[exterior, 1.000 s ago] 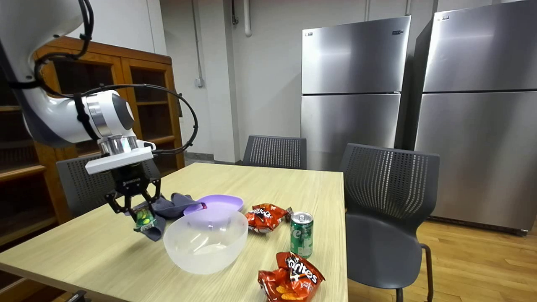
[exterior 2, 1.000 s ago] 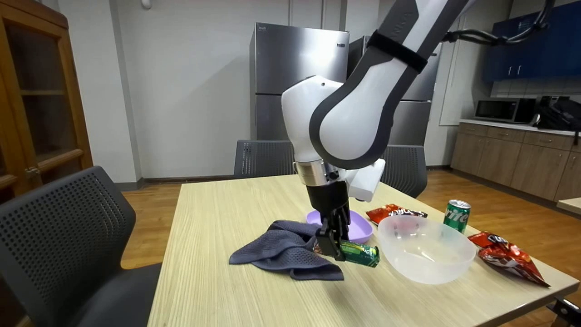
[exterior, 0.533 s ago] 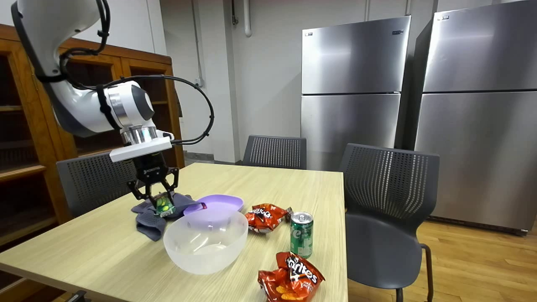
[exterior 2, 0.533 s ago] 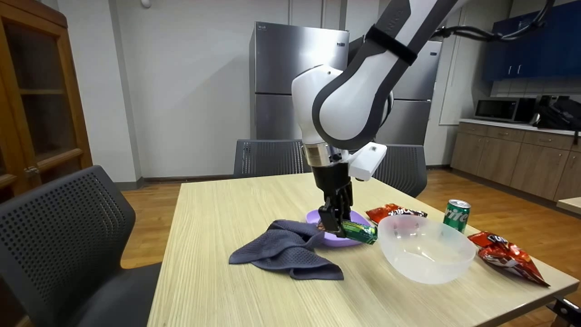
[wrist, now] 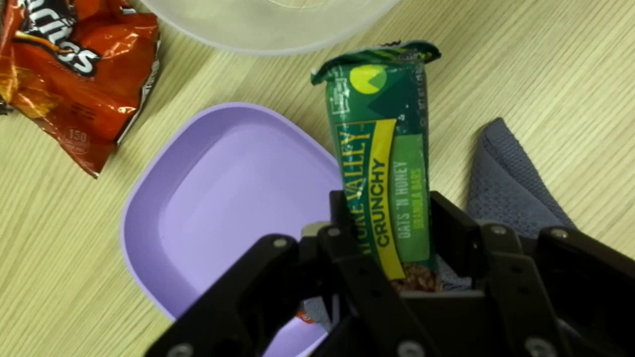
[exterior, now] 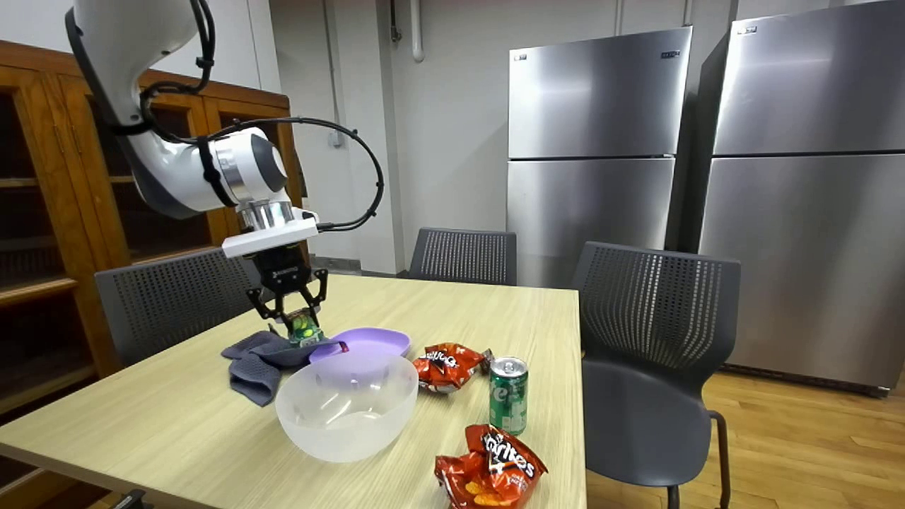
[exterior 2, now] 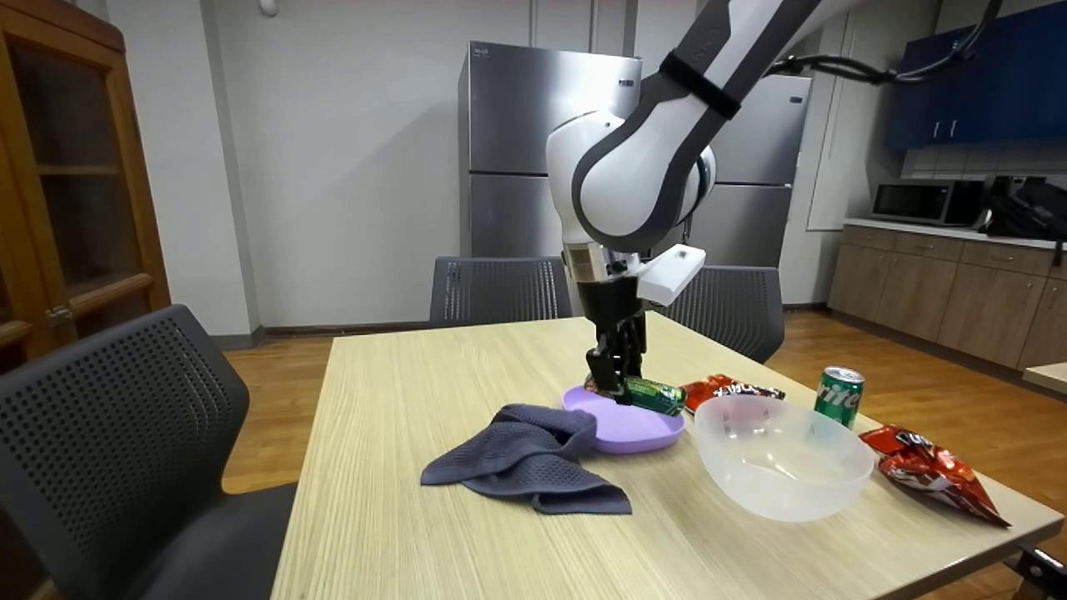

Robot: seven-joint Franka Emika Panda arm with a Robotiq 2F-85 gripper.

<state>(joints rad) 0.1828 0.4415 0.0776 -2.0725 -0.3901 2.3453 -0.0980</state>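
My gripper (wrist: pixel 389 213) is shut on a green granola bar (wrist: pixel 377 99); its black fingers press the wrapper's two sides. In both exterior views the gripper (exterior: pixel 300 322) (exterior 2: pixel 615 390) holds the bar (exterior: pixel 306 332) (exterior 2: pixel 657 396) above the table. A purple plate (wrist: pixel 223 193) lies below and beside the bar, partly hidden by the gripper in the wrist view. It also shows in both exterior views (exterior: pixel 371 341) (exterior 2: pixel 629 432). A dark grey towel (exterior 2: pixel 521 458) lies crumpled against the plate, with a corner over its rim. A small red tag shows there.
A frosted bowl (exterior: pixel 346 417) (exterior 2: pixel 783 475) stands in front of the plate. Two red chip bags (exterior: pixel 447 367) (exterior: pixel 493 470) and a green soda can (exterior: pixel 508 396) are on the table (exterior: pixel 495 311) near one edge. Chairs (exterior: pixel 657 353) (exterior 2: pixel 117 450) stand around it.
The gripper carries the granola bar up and away from the bowl, from over the towel to over the towel and plate. The other things on the table stay put.
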